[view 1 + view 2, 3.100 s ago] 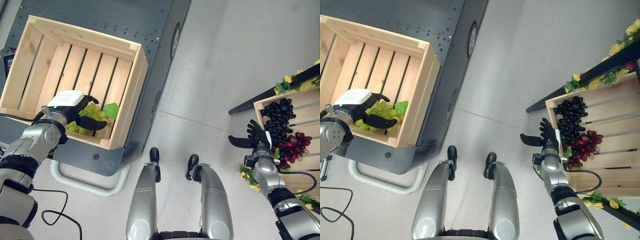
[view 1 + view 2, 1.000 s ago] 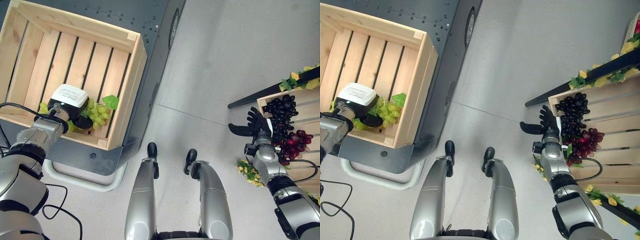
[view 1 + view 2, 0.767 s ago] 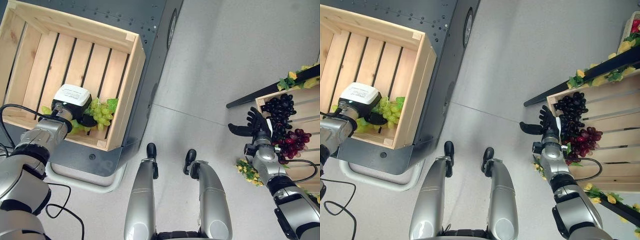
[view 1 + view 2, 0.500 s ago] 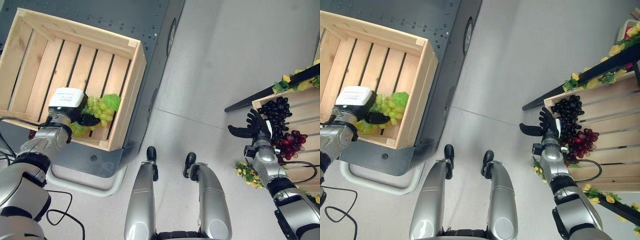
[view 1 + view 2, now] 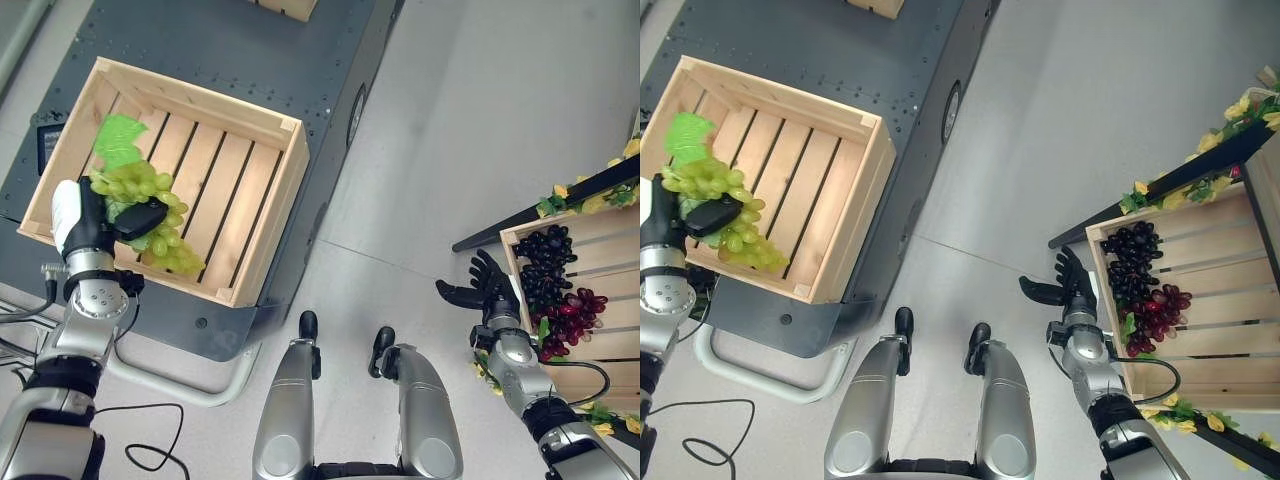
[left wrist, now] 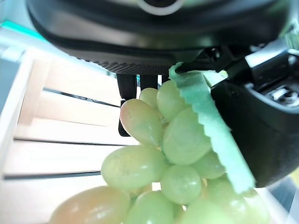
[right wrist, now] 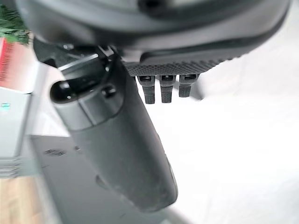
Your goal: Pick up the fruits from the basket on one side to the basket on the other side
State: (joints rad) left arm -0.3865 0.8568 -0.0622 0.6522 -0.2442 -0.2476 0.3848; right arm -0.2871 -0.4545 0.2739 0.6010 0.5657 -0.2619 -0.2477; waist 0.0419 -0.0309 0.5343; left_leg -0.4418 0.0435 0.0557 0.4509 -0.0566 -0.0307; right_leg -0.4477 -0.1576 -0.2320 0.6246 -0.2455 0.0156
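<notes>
Green grapes (image 5: 150, 225) hang lengthwise, leaf uppermost, from left robot hand (image 5: 95, 222)

Slatted crate (image 5: 262, 215) of pale, unfinished wood on a matt dark-grey metal platform (image 5: 250, 50). Green grapes (image 5: 150, 215), smooth and glossy, with a plastic-looking leaf (image 5: 118, 140). Floor (image 5: 480, 120): smooth, matt grey.

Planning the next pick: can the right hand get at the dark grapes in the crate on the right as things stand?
Probably yes. The right hand hangs open beside the crate, holding nothing, and the dark grapes lie uncovered just inside the near wall. Nothing stands between them; the fingers only need to clear that wall.
</notes>
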